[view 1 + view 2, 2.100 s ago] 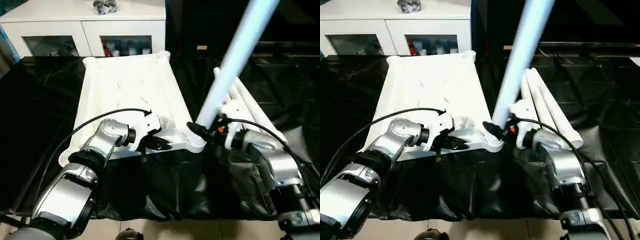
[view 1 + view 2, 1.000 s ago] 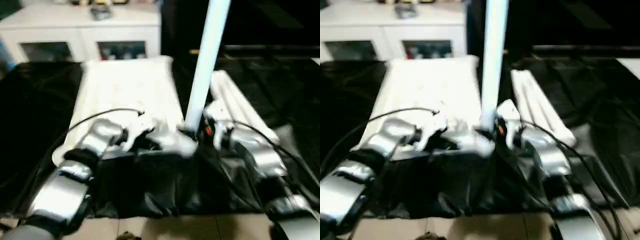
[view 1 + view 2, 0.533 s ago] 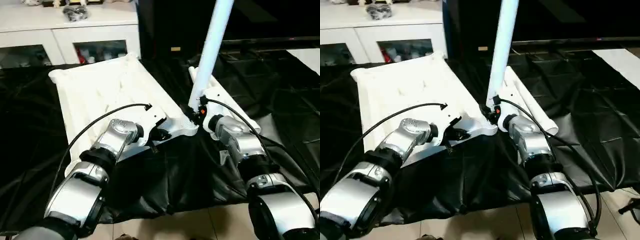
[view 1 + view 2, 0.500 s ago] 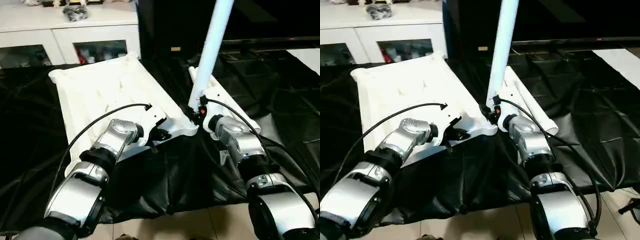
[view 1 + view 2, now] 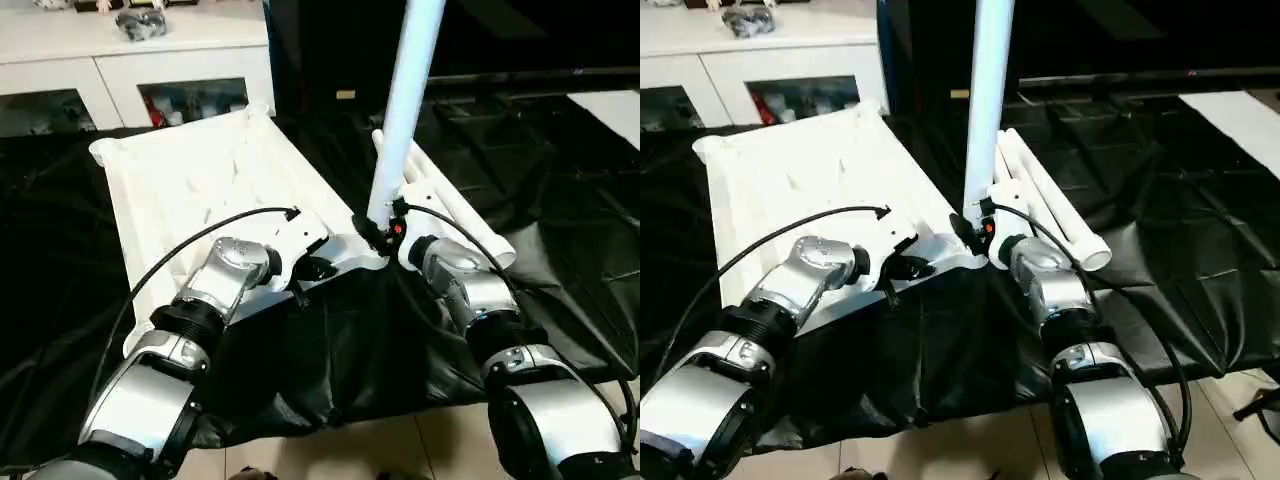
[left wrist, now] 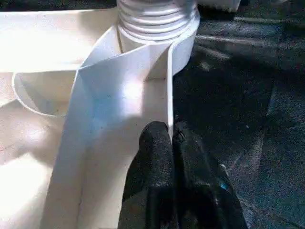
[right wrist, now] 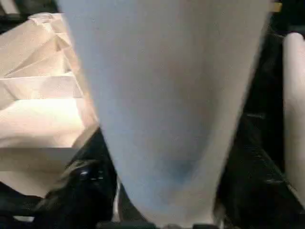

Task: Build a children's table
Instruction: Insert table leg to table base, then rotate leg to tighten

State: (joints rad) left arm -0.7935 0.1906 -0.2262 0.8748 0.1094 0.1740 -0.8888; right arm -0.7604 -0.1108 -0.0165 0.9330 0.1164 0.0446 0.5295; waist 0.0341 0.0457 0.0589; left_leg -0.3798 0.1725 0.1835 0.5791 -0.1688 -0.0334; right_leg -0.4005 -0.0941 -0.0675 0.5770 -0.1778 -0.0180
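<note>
Left gripper [image 6: 172, 138] clenched on tabletop [image 5: 190, 180] edge; right gripper [image 5: 378, 232], grip unclear, around upright leg [image 5: 400, 110] at tabletop's 3 o'clock.

tabletop [image 5: 190, 180]: smooth white plastic | table cover [image 5: 560, 150]: glossy black sheeting

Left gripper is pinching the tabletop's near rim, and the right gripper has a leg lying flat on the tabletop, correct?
Not quite. The leg stands upright in the tabletop's near corner socket, by the right gripper, as the left eye view shows. The left gripper does pinch the rim.
</note>
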